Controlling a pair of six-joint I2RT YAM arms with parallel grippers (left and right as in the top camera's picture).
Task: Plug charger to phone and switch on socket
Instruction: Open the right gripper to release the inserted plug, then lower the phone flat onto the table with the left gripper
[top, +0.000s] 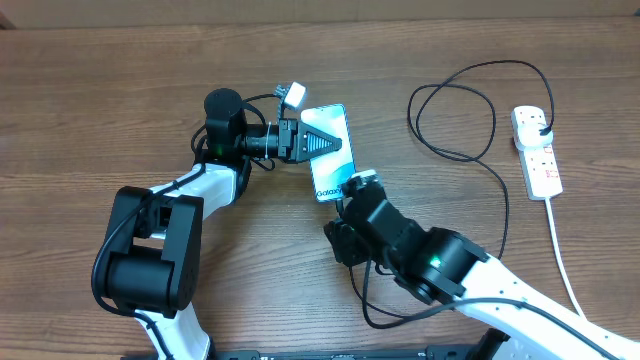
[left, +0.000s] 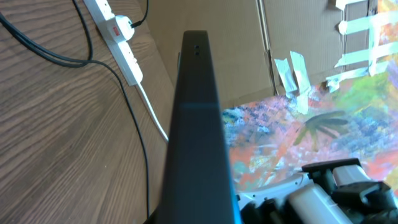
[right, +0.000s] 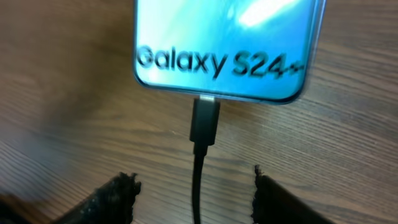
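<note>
- Overhead: the left gripper (top: 325, 143) is clamped on the phone (top: 333, 172), with one dark finger lying across the blue screen. I judge that this grip steadies the handset so its port end faces the other arm.
- Overhead: the right gripper (top: 350, 192) sits just at the phone's labelled end. From this height I cannot tell how wide it is spread.
- Overhead: the charger (top: 507, 210) loops across the table to its white plug (top: 541, 124), which is seated in the socket (top: 538, 152). The socket lies well apart at the right edge, out of both arms' immediate work.
- Left wrist: the gripper's own finger shows as a dark bar running up the middle, because the camera looks along it. The phone it grips is almost hidden from view.
- Left wrist: the socket (left: 118, 34) lies beyond, with a red-marked switch beside the plug. Whether that switch is on is too small to tell.
- Left wrist: the thin black charger (left: 142, 143) trails over the wood towards the camera.
- Right wrist: the connector tip (right: 205, 119) meets the middle of the phone (right: 224, 37) at its lower edge, under the "Galaxy S24+" text. A sliver of metal shows at the joint, so it looks inserted, though perhaps not fully home.
- Right wrist: the right gripper (right: 194, 186) is spread wide and grips nothing. Its fingers (right: 118, 199) stand clear on either side of the cable.
- Judged from this, the plugging step is about done and the switch remains.
</note>
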